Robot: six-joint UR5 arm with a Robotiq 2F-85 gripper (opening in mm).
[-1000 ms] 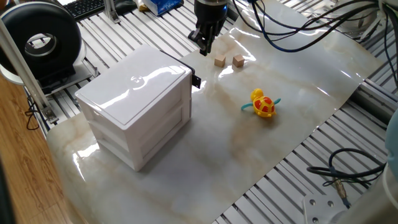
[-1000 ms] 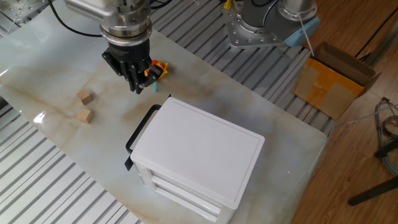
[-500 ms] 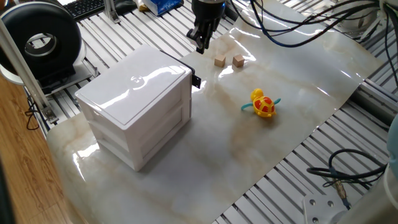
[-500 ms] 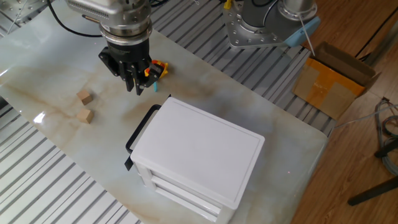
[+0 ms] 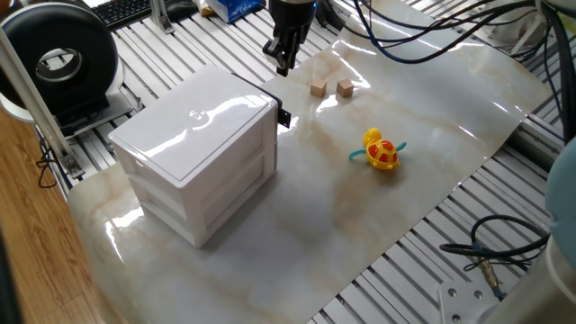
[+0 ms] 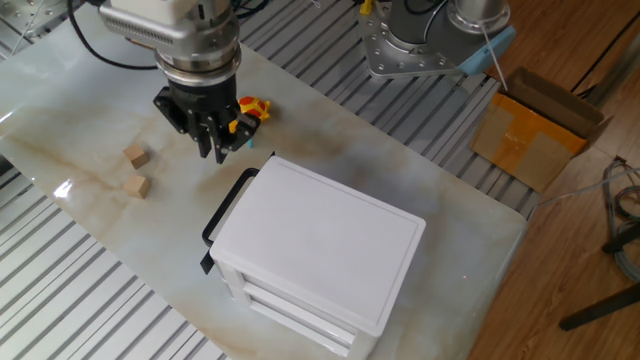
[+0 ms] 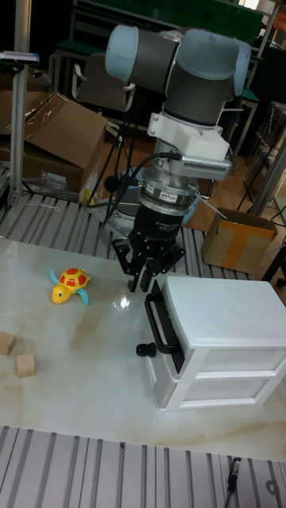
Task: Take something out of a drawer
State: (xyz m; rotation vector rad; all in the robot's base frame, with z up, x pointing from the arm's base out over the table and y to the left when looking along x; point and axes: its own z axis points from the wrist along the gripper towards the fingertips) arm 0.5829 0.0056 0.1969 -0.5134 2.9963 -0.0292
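The drawer [image 7: 226, 359] is the top tier of a glossy white two-tier box [image 5: 193, 135], and it sits pushed in. On its front are a black looped handle [image 7: 163, 321] and a small black knob [image 7: 144, 349]. My gripper [image 7: 141, 284] points down just above and in front of that handle, touching nothing. Only a narrow gap separates its fingers and nothing is between them. The other fixed view shows the gripper [image 6: 213, 152] beside the box's handle end [image 6: 225, 212], and in one fixed view the gripper [image 5: 283, 65] hangs behind the box. The drawer's inside is hidden.
A yellow toy turtle [image 5: 381, 151] lies on the marble sheet right of the box. Two small wooden cubes [image 5: 319, 88] [image 5: 345, 86] sit near the gripper. A cardboard box [image 6: 540, 120] stands off the table and cables [image 5: 504, 252] lie at the table's edge.
The gripper has shifted sideways across the front of the box, toward the cubes' side. The box, turtle and cubes have not moved.
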